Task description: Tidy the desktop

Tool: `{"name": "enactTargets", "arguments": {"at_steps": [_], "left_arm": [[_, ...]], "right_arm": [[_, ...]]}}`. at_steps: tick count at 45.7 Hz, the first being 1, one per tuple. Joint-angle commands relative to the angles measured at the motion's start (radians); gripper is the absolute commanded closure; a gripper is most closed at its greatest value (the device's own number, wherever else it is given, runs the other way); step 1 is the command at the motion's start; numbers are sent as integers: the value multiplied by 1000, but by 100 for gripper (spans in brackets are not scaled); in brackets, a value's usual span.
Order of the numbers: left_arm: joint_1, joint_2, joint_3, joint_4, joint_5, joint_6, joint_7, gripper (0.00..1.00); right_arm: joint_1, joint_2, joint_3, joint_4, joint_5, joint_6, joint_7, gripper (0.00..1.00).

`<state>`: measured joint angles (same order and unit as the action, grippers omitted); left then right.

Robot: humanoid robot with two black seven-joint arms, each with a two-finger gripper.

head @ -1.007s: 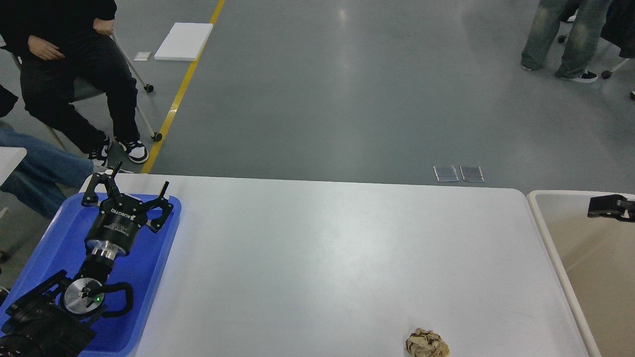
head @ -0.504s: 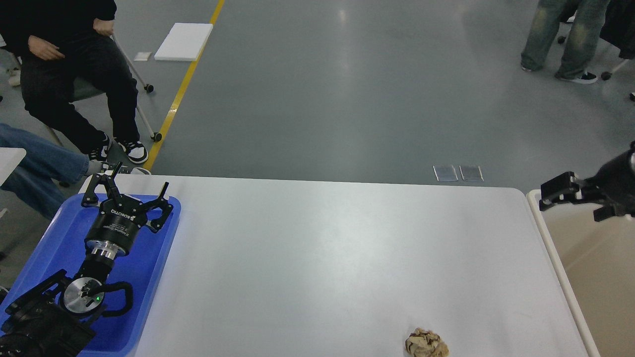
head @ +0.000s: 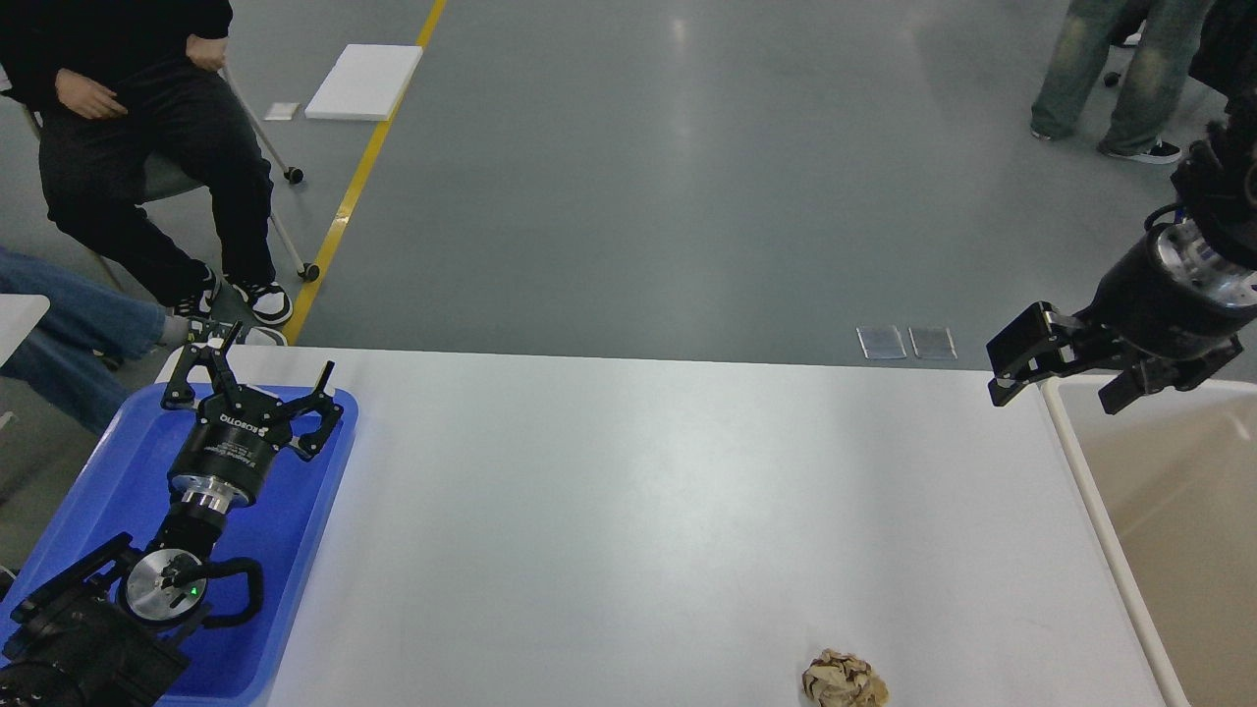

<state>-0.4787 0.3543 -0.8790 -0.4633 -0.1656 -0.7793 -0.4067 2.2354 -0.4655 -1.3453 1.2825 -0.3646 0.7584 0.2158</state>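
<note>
the desktop [head: 628,511] was almost tidy: only a crumpled paper ball [head: 846,679] lay near its near edge, toward the right corner. the right gripper [head: 1065,368] hung wide, empty, above the far right corner; the left gripper [head: 257,378], spread, empty, was over the blue tray [head: 304,550].

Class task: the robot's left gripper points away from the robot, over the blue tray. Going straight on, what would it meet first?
Probably nothing on the table: the left gripper is open above the blue tray, near its far edge. Beyond lies floor and a seated person's shoes, though depth is unclear.
</note>
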Motion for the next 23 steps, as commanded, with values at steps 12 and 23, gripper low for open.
{"name": "enactTargets", "arguments": {"at_steps": [12, 23], "left_arm": [[0, 0, 0, 0, 0, 0, -1, 1], [0, 0, 0, 0, 0, 0, 0, 1]], "right_arm": [[132, 24, 70, 12, 0, 27, 0, 0], [133, 59, 109, 26, 6, 27, 2, 0]]}}
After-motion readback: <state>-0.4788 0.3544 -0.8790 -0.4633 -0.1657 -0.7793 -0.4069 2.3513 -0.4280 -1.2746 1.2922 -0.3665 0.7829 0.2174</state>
